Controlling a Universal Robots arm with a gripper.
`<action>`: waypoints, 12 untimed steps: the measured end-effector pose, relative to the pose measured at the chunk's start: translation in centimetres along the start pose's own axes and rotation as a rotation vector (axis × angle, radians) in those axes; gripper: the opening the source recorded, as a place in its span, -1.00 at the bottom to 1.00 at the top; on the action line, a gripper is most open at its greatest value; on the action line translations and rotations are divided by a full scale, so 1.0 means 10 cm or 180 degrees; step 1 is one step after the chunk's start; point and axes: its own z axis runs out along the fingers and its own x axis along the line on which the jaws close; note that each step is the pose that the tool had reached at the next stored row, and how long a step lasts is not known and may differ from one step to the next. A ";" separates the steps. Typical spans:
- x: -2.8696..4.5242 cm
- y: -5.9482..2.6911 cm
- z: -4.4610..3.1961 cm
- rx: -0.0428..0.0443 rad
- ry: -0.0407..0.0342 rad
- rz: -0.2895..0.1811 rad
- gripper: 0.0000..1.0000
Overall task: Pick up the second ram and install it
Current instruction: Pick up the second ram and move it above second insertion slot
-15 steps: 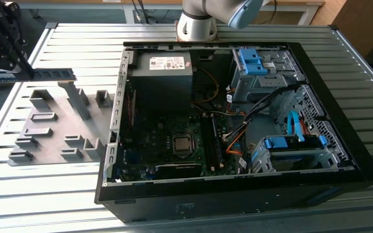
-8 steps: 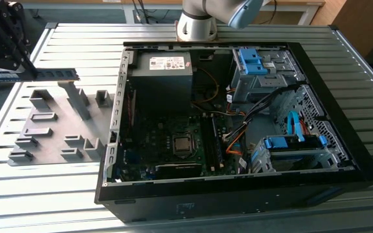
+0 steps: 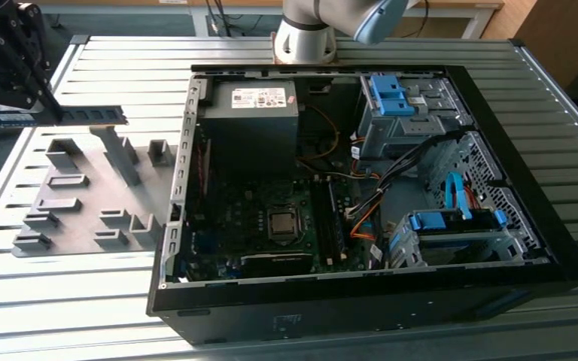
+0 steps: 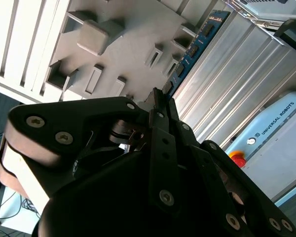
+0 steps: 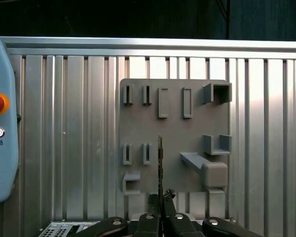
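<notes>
Ram (image 3: 88, 115) hangs flat in the air. Its long side points to the exterior view's right, over the grey board's (image 3: 78, 218) far edge. Our gripper (image 3: 50, 114) is clamped near its middle. We see a ribbed metal table (image 3: 68, 301). The exterior view shows an open case (image 3: 560, 248). The first wrist view shows the ram edge-on.

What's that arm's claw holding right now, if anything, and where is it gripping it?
The gripper is shut on the second ram, pinching it near the middle; both ends of the stick jut out free.
</notes>
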 end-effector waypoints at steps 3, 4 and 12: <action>0.000 -0.018 0.001 0.0000 0.0000 0.0000 -0.72; 0.000 -0.023 0.001 0.0000 0.0000 0.0000 -0.72; -0.001 -0.066 0.001 0.0000 0.0000 0.0000 -0.72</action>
